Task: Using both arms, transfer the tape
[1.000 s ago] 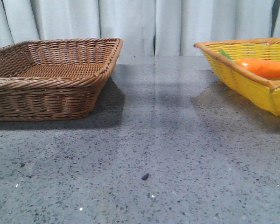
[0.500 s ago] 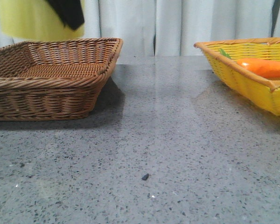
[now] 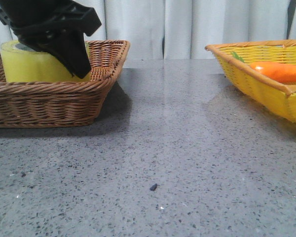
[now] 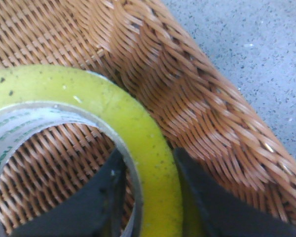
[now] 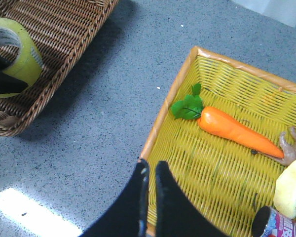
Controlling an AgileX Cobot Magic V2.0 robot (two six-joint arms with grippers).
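The tape (image 3: 32,66), a wide translucent yellow roll with a white core, is down inside the brown wicker basket (image 3: 49,106), near its right wall. My left gripper (image 3: 79,66) is shut on the roll's wall. In the left wrist view, one finger (image 4: 101,197) is inside the core and the other is outside, with the gripper (image 4: 149,158) astride the tape (image 4: 118,111). Whether the roll touches the basket floor I cannot tell. My right gripper (image 5: 151,165) is shut and empty, above the near rim of the yellow basket (image 5: 163,123). The tape also shows in the right wrist view (image 5: 27,52).
The yellow basket (image 3: 266,94) at the right holds an orange carrot (image 3: 281,71) with green leaves, a ginger root (image 5: 293,145), a pale yellow object (image 5: 293,190) and a can (image 5: 271,224). Grey speckled table (image 3: 177,148) lies between the two baskets.
My left gripper has come down from the top left with the tape, from out of view into the brown basket.
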